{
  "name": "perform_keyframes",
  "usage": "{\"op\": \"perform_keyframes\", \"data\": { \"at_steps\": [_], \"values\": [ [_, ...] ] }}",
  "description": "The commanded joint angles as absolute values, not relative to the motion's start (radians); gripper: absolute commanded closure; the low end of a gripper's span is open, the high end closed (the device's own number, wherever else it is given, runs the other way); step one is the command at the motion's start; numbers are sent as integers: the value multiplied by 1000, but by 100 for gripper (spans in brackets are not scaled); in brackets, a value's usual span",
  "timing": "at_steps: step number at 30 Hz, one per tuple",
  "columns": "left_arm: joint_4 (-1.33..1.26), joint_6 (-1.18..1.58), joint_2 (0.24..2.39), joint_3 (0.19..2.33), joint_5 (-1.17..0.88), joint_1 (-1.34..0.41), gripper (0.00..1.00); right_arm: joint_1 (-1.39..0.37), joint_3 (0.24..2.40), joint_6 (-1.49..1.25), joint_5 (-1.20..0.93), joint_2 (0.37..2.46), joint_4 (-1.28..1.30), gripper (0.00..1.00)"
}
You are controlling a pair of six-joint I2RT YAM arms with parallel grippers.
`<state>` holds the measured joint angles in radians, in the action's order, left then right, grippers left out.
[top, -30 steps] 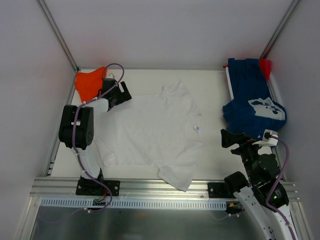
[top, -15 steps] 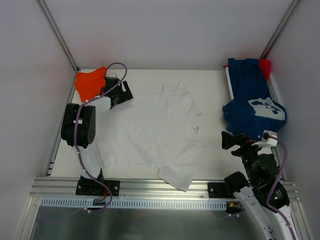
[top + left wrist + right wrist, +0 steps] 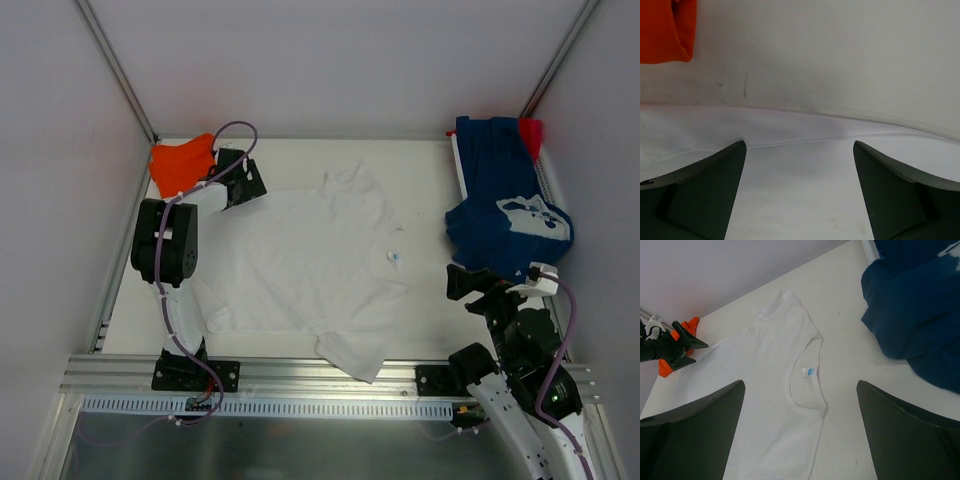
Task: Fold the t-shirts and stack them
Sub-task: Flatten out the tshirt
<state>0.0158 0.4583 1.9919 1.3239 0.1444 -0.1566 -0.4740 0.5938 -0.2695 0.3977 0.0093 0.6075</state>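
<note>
A plain white t-shirt (image 3: 310, 265) lies spread flat in the middle of the table, its collar label (image 3: 808, 372) facing up. An orange t-shirt (image 3: 180, 165) is bunched at the back left. A navy blue t-shirt with white print (image 3: 505, 215) is heaped at the right, a small red one (image 3: 531, 132) behind it. My left gripper (image 3: 255, 183) hovers open at the white shirt's back left corner, with cloth (image 3: 800, 195) below its jaws and nothing between them. My right gripper (image 3: 455, 282) stands open beside the navy heap, holding nothing.
White walls with metal corner posts close in the table (image 3: 420, 170) at the back and on both sides. An aluminium rail (image 3: 320, 375) runs along the near edge with both arm bases on it. In the right wrist view the left gripper (image 3: 685, 345) shows beside the orange shirt (image 3: 665, 367).
The left arm has swung its elbow up and to the right, and its gripper has crept a little to the right. The right arm has barely shifted.
</note>
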Motion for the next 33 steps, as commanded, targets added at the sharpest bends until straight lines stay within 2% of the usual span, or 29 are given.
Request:
{"op": "perform_keyframes", "data": {
  "at_steps": [1,9,12,27,33],
  "values": [
    [54,463,1961,1316,175,-182,10,-480,632,-232,428,-115,618,1],
    [-179,410,1827,1109,106,-219,10,-479,578,-238,422,-113,604,1],
    [-177,402,1828,1091,147,-229,9,-480,574,-242,416,-113,603,0],
    [101,462,2035,1419,330,-230,10,-479,637,-219,442,-153,681,1],
    [146,471,2066,1483,370,-233,11,-480,638,-207,440,-146,675,0]
  ]
}}
